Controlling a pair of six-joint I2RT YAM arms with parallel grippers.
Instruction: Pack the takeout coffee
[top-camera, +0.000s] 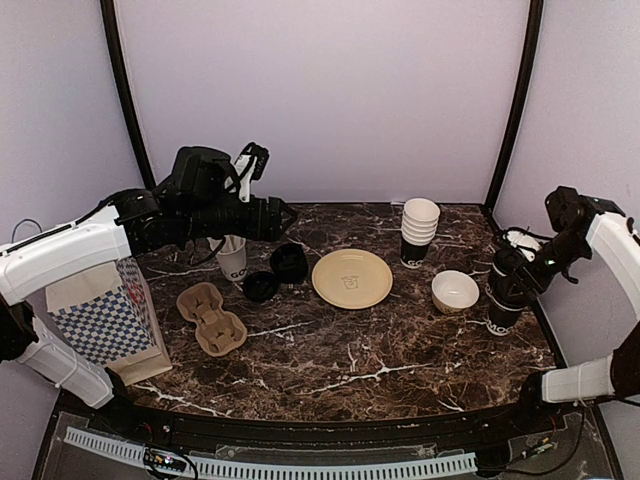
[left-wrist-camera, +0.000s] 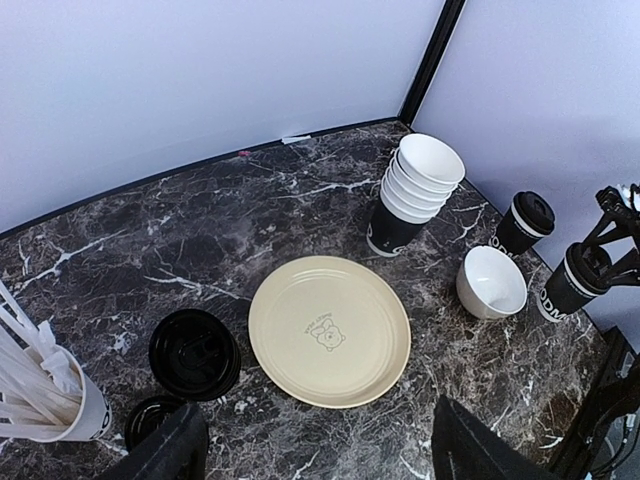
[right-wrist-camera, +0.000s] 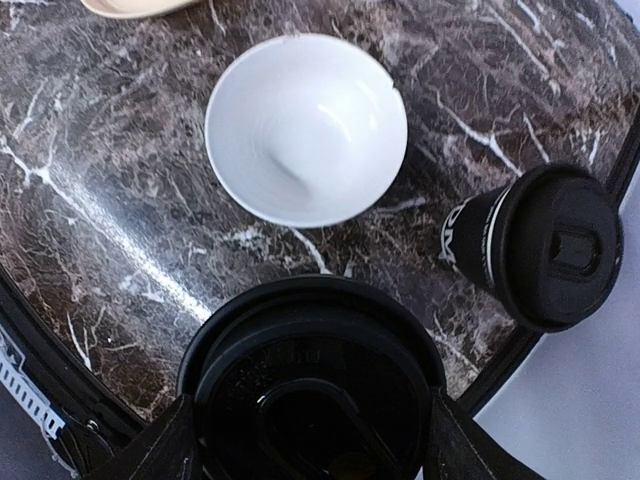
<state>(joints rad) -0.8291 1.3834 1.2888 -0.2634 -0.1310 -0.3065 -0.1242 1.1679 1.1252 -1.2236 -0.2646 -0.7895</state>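
A black takeout coffee cup (top-camera: 500, 312) with a black lid (right-wrist-camera: 315, 385) stands near the table's right edge. My right gripper (right-wrist-camera: 315, 445) is shut on it just under the lid, one finger on each side. A second lidded cup (right-wrist-camera: 545, 245) stands close beside it, also seen in the left wrist view (left-wrist-camera: 525, 222). My left gripper (left-wrist-camera: 325, 445) hangs open and empty above the table's left middle (top-camera: 285, 215), to the left of a cream plate (left-wrist-camera: 329, 329).
A stack of open cups (top-camera: 419, 232) stands at the back. A white bowl (top-camera: 455, 290) sits left of the held cup. Two loose black lids (top-camera: 288, 262), a cup of straws (top-camera: 232, 258), a cardboard cup carrier (top-camera: 211, 317) and a checkered bag (top-camera: 100, 310) are on the left.
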